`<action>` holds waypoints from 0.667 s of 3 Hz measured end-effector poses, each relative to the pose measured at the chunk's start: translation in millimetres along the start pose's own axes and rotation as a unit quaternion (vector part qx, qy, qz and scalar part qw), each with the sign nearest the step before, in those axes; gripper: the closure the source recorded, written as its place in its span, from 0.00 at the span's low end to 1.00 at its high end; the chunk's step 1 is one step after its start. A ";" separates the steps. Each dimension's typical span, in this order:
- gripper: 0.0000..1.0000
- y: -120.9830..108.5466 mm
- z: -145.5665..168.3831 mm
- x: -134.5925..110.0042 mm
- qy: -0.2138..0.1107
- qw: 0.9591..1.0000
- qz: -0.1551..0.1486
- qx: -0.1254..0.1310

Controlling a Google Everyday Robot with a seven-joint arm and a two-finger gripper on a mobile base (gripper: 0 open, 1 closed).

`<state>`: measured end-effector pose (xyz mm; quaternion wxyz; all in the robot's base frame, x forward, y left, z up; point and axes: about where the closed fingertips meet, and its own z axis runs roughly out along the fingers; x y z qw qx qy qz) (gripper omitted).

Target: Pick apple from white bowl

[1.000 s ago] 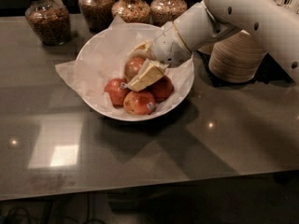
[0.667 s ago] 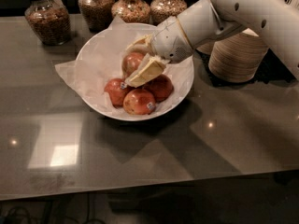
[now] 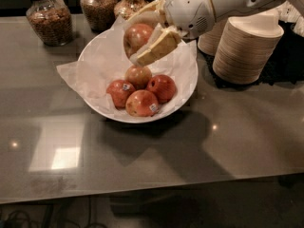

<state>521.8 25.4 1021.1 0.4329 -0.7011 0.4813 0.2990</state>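
My gripper [image 3: 137,34] is shut on the apple [image 3: 136,36], a large glossy red-orange one with a yellowish blush. It holds the apple in the air above the back of the white bowl [image 3: 183,101]. The bowl is wide, shallow and lined with crinkled white paper [image 3: 71,75]. Several smaller red apples [image 3: 141,103] with white stickers lie in the bowl below the gripper. My white arm [image 3: 209,4] reaches in from the upper right.
Glass jars of brown grains [image 3: 47,15] stand along the back of the grey table [image 3: 142,165]. Two stacks of tan paper bowls [image 3: 244,49] stand to the right of the white bowl. The table's front edge runs along the bottom.
My gripper has risen out of the bowl with the large apple in it. The smaller apples have stayed in the bowl.
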 end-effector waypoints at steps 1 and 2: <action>1.00 37.9 -17.8 -18.0 0.017 0.999 0.029 -0.004; 1.00 37.9 -17.8 -18.0 0.017 0.999 0.029 -0.004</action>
